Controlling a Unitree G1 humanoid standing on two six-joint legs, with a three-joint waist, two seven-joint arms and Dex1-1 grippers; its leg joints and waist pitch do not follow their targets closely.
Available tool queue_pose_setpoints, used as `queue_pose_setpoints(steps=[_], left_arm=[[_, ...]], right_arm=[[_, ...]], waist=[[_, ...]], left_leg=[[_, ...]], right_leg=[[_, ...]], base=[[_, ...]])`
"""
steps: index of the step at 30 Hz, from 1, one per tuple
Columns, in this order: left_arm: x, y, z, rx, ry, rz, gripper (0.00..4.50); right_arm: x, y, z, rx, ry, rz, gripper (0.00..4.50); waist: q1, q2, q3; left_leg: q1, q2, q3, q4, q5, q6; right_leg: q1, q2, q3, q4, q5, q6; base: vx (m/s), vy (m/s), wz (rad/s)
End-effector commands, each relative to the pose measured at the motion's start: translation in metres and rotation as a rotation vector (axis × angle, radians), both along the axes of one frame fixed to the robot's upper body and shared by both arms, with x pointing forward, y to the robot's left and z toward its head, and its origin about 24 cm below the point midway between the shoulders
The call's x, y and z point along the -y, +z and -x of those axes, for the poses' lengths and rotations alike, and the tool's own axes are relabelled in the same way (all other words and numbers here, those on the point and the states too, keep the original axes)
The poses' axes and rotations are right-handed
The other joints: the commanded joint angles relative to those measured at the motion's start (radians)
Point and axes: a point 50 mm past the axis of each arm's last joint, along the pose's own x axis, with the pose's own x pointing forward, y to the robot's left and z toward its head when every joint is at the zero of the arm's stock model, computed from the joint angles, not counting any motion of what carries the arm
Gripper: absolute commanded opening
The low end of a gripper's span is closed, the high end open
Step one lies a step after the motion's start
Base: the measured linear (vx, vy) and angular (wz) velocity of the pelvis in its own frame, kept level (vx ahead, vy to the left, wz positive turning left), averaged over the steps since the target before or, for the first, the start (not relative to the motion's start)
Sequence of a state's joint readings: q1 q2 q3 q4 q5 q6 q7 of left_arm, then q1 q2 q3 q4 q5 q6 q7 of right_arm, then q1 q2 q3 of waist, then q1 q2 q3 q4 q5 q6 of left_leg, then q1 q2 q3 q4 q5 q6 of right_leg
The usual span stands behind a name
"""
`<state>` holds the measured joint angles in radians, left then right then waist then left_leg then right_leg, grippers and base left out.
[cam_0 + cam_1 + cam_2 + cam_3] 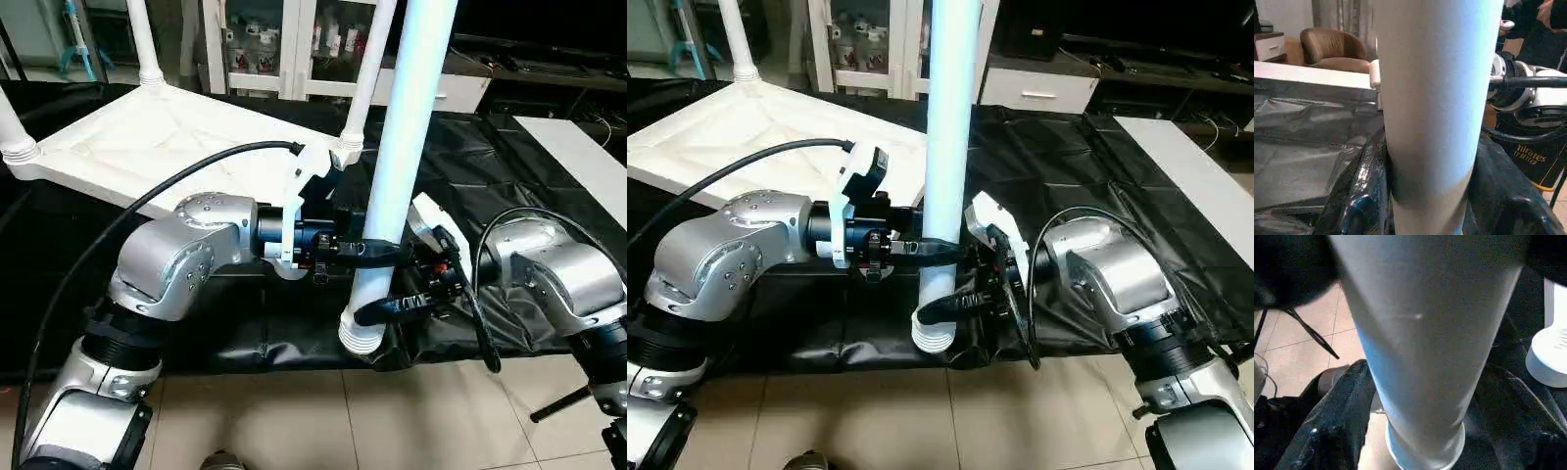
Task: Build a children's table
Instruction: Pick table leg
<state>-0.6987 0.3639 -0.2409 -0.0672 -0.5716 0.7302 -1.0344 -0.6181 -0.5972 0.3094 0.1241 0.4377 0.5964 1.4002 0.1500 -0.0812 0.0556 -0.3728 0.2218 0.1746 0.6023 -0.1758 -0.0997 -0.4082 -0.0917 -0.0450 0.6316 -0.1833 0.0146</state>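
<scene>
The loose leg (404, 147), a long tapered white tube, stands nearly upright in front of me over the near edge of the black-draped table (509, 176), ribbed end (361, 333) lowest and hanging just past the drape's edge above the tiled floor (323, 421). My left gripper (377, 250) reaches in from the left with its jaws around the tube a little above that end; in the left wrist view a black finger (1359, 196) sits on each side of it, so I read this as a hold on the leg at a medium opening. My right gripper (397, 305) comes in from the right lower down, its black fingers curving around the tube near the ribbed end. Whether they press on it or stand just off it, I cannot tell. The table top (147, 142) lies upside down on the black drape, well back and to my left, X-ribbed underside up. At least three legs stand in its corner sockets; the one nearest me (361, 88) rises just behind my left wrist. Step in hand, by my judgement: fitting the last leg. Next move calls for a secure two-sided hold, then carrying the tube back to the open socket, which I cannot locate here, lining the ribbed end over it without knocking the seated legs, and pressing straight down.
</scene>
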Motion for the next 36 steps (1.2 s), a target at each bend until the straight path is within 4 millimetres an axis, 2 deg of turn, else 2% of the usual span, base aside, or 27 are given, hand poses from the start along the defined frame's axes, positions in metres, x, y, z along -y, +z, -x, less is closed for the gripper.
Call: queue_pose_setpoints(steps=[1, 12, 18, 19, 21, 22, 24, 26, 29, 31, 33, 34, 36], left_arm=[[0.004, 0.003, 0.001, 0.03, -0.022, -0.009, 1.89], [0.006, 0.002, 0.004, 0.028, -0.033, -0.008, 1.89], [0.006, 0.002, 0.002, 0.034, -0.017, -0.009, 1.88], [0.006, 0.002, 0.001, 0.045, 0.007, -0.013, 1.88], [0.005, 0.002, -0.001, 0.049, 0.026, -0.015, 1.88], [0.004, 0.002, -0.002, 0.011, 0.039, -0.008, 2.23], [0.001, 0.003, -0.001, -0.022, 0.033, 0.001, 2.6], [-0.002, 0.003, -0.002, -0.028, 0.035, -0.001, 2.6], [-0.006, 0.004, -0.003, -0.031, 0.048, 0.005, 3.01], [-0.014, 0.006, -0.005, -0.024, 0.08, 0.025, 3.09], [-0.021, 0.009, -0.007, -0.008, 0.105, 0.038, 3.2], [-0.023, 0.01, -0.008, -0.004, 0.125, 0.047, 3.46], [-0.031, 0.014, -0.011, -0.005, 0.161, 0.079, 3.5]], right_arm=[[0.0, 0.003, 0.001, 0.026, 0.015, 0.009, 2.92], [-0.004, 0.0, 0.002, 0.02, 0.022, 0.009, 1.98], [-0.004, -0.001, 0.003, 0.016, 0.023, 0.002, 1.9], [-0.004, -0.001, 0.003, 0.017, 0.021, 0.001, 1.9], [-0.004, -0.001, 0.003, 0.017, 0.019, 0.0, 1.88], [-0.004, 0.0, 0.003, 0.019, 0.012, -0.003, 1.88], [-0.002, 0.001, 0.003, 0.022, 0.0, -0.012, 1.88], [0.001, 0.002, 0.004, 0.025, -0.012, -0.02, 1.88], [0.002, 0.003, 0.004, 0.025, -0.021, -0.023, 1.87], [0.009, 0.004, 0.004, 0.026, -0.046, -0.028, 1.86], [0.012, 0.005, 0.004, 0.026, -0.062, -0.031, 1.86], [0.014, 0.005, 0.004, 0.026, -0.07, -0.031, 1.86], [0.018, 0.005, 0.003, 0.028, -0.094, -0.031, 1.86]], waist=[[0.001, 0.003, -0.073], [0.002, 0.003, -0.073], [0.001, 0.005, -0.074], [0.002, 0.008, -0.074], [0.001, 0.006, -0.074], [0.001, 0.007, -0.074], [0.002, 0.008, -0.074], [0.003, 0.008, -0.074], [0.004, 0.008, -0.074], [0.005, 0.008, -0.074], [0.006, 0.009, -0.073], [0.005, 0.012, -0.072], [0.007, 0.015, -0.073]], left_leg=[[0.015, 0.0, 0.01, -0.067, -0.132, -0.018], [0.016, 0.001, 0.01, -0.067, -0.142, -0.019], [0.015, 0.0, 0.009, -0.066, -0.139, -0.019], [0.016, 0.0, 0.009, -0.067, -0.14, -0.02], [0.016, 0.0, 0.009, -0.067, -0.143, -0.021], [0.016, 0.0, 0.01, -0.066, -0.144, -0.022], [0.016, -0.001, 0.009, -0.067, -0.146, -0.021], [0.017, 0.0, 0.01, -0.066, -0.149, -0.02], [0.017, -0.001, 0.008, -0.067, -0.153, -0.023], [0.016, -0.001, 0.008, -0.067, -0.157, -0.024], [0.016, -0.001, 0.007, -0.068, -0.163, -0.025], [0.017, -0.001, 0.007, -0.069, -0.17, -0.028], [0.017, 0.0, 0.006, -0.068, -0.177, -0.031]], right_leg=[[0.053, -0.031, 0.023, -0.053, -0.066, -0.228], [0.053, -0.033, 0.024, -0.053, -0.079, -0.228], [0.054, -0.032, 0.023, -0.052, -0.063, -0.232], [0.054, -0.032, 0.024, -0.052, -0.063, -0.232], [0.054, -0.032, 0.023, -0.053, -0.062, -0.232], [0.054, -0.032, 0.024, -0.051, -0.059, -0.234], [0.054, -0.031, 0.023, -0.052, -0.057, -0.236], [0.054, -0.031, 0.024, -0.052, -0.058, -0.237], [0.054, -0.031, 0.023, -0.053, -0.069, -0.234], [0.055, -0.031, 0.023, -0.053, -0.073, -0.232], [0.054, -0.031, 0.023, -0.054, -0.081, -0.229], [0.053, -0.031, 0.023, -0.055, -0.086, -0.228], [0.054, -0.031, 0.023, -0.054, -0.084, -0.229]], base=[[0.0, 0.0, 0.0], [0.0, 0.0, 0.0], [0.0, 0.0, 0.0], [0.0, 0.0, 0.0], [0.0, 0.0, 0.0], [0.0, 0.0, 0.0], [0.0, 0.0, 0.0], [0.0, 0.0, 0.0], [0.0, 0.0, 0.0], [0.0, 0.0, 0.0], [0.0, 0.0, 0.0], [0.0, 0.0, 0.0], [0.0, 0.0, 0.0]])
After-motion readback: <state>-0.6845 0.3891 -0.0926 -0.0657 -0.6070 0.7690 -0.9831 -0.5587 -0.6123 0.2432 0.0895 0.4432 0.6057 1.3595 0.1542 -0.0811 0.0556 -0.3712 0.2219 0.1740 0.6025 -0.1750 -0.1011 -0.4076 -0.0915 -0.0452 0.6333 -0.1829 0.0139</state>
